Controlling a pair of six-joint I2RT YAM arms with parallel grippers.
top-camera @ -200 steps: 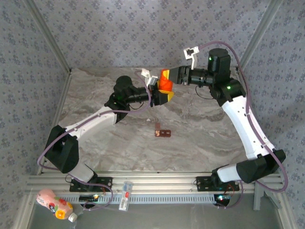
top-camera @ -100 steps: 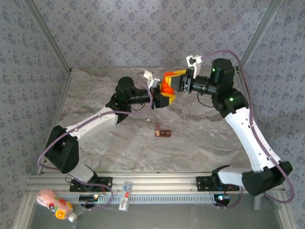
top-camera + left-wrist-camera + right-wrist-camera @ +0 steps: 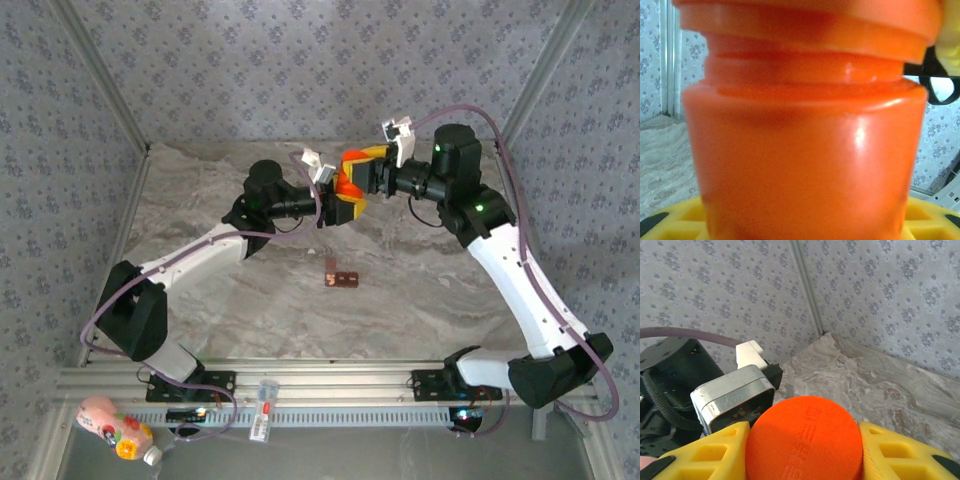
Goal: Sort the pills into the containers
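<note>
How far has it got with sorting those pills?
Early days. Done: nothing I can see; the small dark reddish-brown compartment strip lies untouched on the table, contents too small to tell. In hand: the left gripper holds the bright orange plastic bottle, the right gripper its cap, still on. Left: opening it and filling the strip.

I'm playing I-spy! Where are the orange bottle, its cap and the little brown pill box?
orange bottle (image 3: 805, 150), left wrist view, middle of its body.
cap (image 3: 804, 440), right wrist view, centre of its top.
little brown pill box (image 3: 342, 279), top external view, its middle.
</note>
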